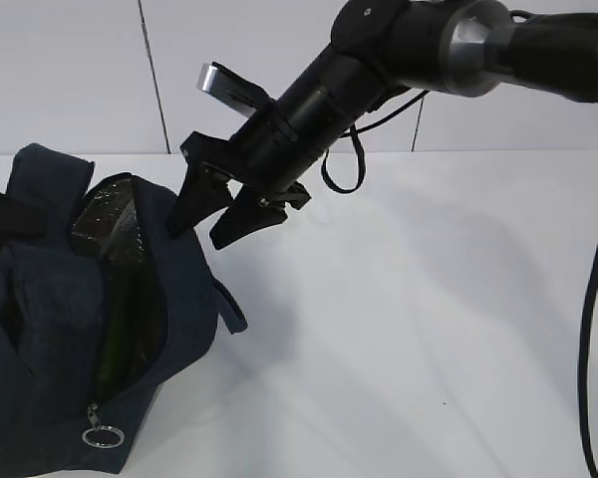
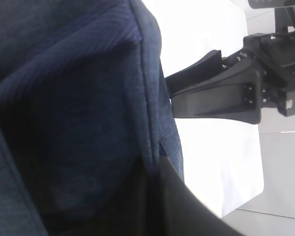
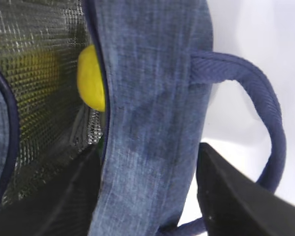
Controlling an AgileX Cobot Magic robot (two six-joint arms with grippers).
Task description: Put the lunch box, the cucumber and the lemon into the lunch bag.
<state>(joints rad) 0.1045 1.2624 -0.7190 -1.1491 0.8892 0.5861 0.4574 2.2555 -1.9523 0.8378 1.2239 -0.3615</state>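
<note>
Straddling the soft, floppy lunch bag [image 1: 100,329] wall at its 1 o'clock rim, the right hand [image 1: 224,211] hangs released; lemon [image 3: 91,78] inside.

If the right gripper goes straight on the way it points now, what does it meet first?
Most likely the bag's side wall: the right gripper is open, with one finger on each side of that wall. The lemon lies further inside.

Matt navy cloth lunch bag [image 1: 50,299] with shiny quilted foil lining [image 3: 34,64].
</note>
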